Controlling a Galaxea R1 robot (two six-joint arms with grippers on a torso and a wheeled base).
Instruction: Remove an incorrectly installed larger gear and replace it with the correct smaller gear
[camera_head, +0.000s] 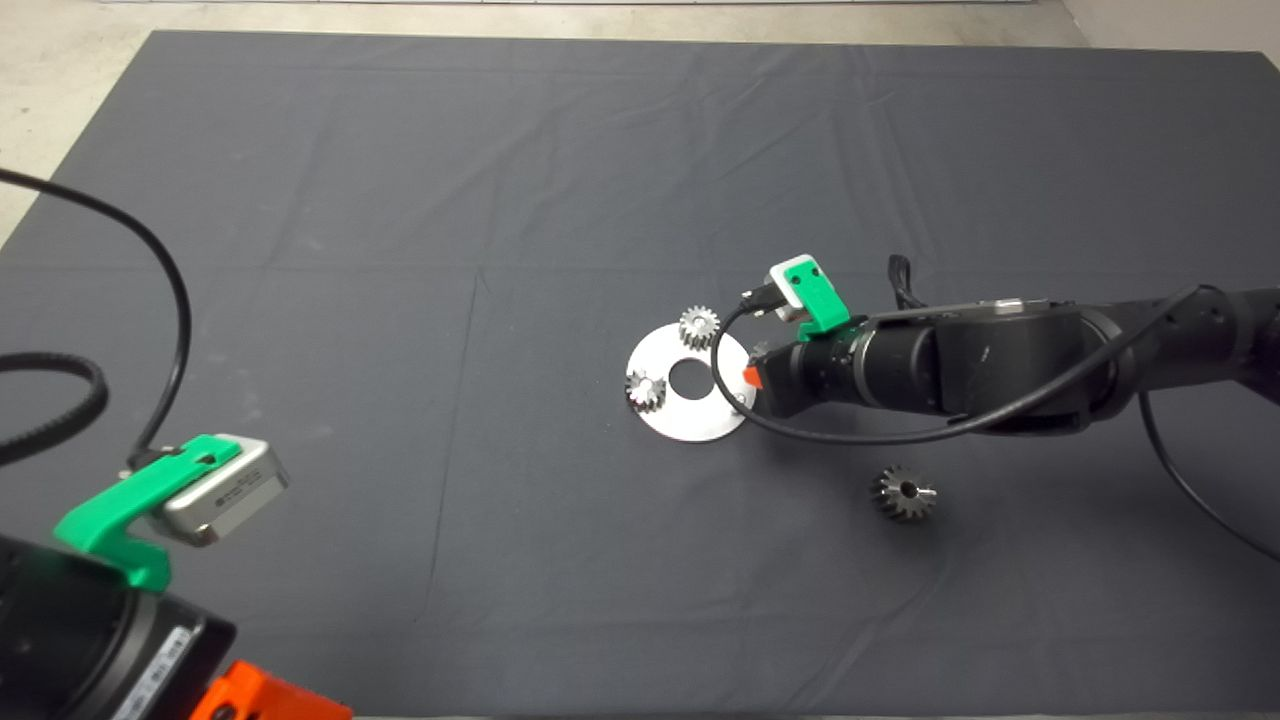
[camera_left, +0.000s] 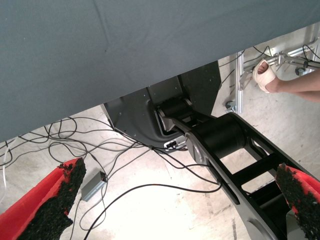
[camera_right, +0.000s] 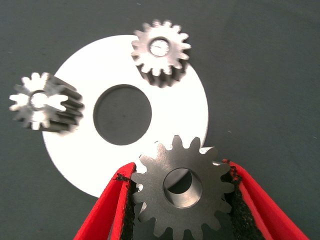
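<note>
Dark creased mat (camera_head: 400, 300); pale floor (camera_head: 60, 60) beyond; cables (camera_left: 125, 165) underneath.

You get even, soft overhead light with faint shadows, bright glare washing out the silver disc (camera_right: 175, 105), and slight blur on one silver gear (camera_right: 44, 101).

Smaller gear (camera_right: 183, 192) hidden under right arm in head view.

right gripper (camera_head: 752, 376) at disc (camera_head: 690, 425) rim | two silver gears (camera_head: 699, 326) on disc | larger gear (camera_head: 904, 492) on mat (camera_head: 400, 200), apart
</note>
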